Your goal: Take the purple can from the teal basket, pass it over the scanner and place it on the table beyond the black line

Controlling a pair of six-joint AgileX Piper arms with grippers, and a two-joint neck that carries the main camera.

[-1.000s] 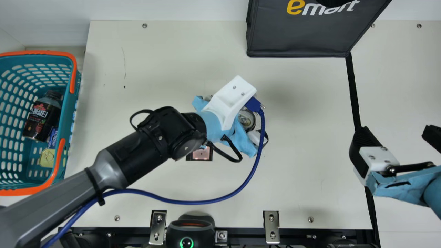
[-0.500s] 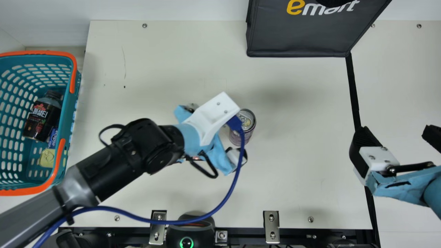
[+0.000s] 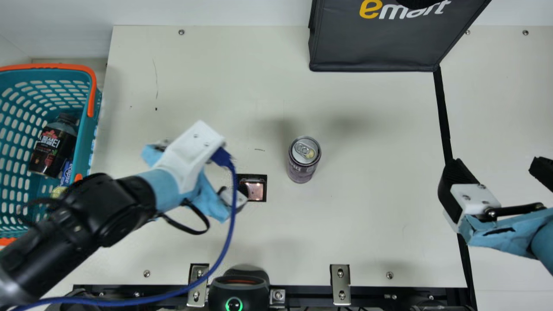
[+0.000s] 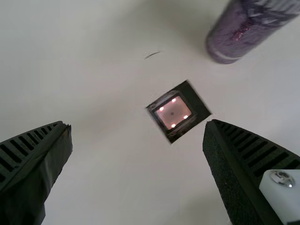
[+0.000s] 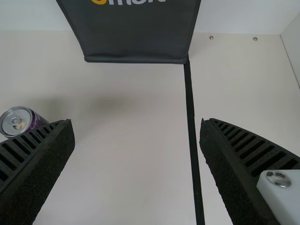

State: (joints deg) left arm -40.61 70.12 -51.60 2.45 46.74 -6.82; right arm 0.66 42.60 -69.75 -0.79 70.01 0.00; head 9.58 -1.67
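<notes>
Bag by end of black line

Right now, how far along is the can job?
Done: the purple can is out of the teal basket, upright on the table between the scanner window and the black line. Whether it was scanned, I cannot tell. In hand: nothing; the left gripper and right gripper are open and empty. Left: placing it beyond the line.

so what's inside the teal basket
A dark bottle and a blue pack, with a bit of something yellow beside the pack. The left arm hides the teal basket's near right part, so what lies beneath it there can't be seen.
</notes>
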